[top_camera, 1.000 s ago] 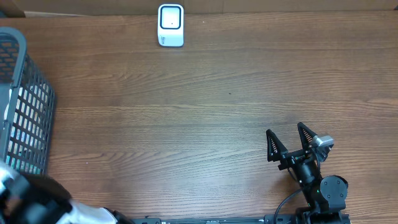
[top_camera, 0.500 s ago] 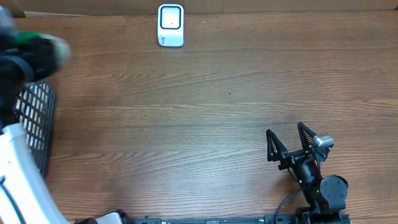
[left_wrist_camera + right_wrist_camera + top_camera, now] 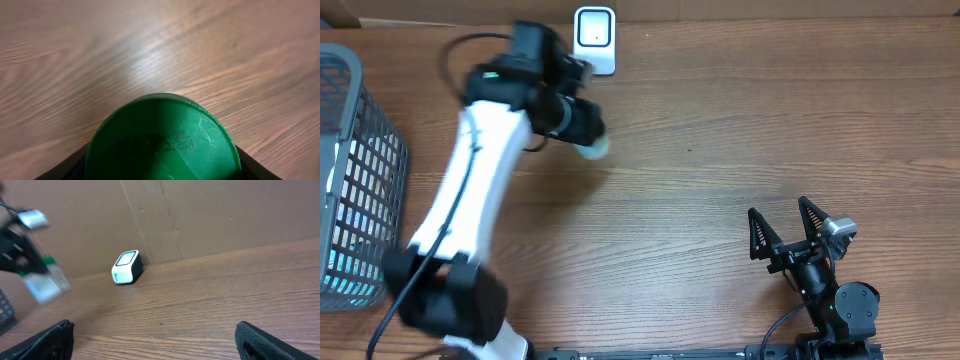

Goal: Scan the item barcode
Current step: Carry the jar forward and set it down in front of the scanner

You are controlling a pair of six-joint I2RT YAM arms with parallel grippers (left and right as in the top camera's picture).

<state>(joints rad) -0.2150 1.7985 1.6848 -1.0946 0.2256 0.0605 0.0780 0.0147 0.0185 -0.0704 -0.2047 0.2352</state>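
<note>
Left gripper (image 3: pixel 582 132) was clamped on the bottle (image 3: pixel 160 140), green cap facing its wrist camera. It was held over the table (image 3: pixel 720 130), near the scanner (image 3: pixel 594 40) at the far edge. Right gripper (image 3: pixel 786 226) sat by the near edge, jaws spread wide, nothing in them. Basket (image 3: pixel 365 180) was off to the left.

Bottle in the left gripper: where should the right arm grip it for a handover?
Probably the bottle by its pale body, coming from the right. The left gripper is shut around the green cap end, so only the body sticks out free. It is blurred, so its tilt is unclear.
</note>
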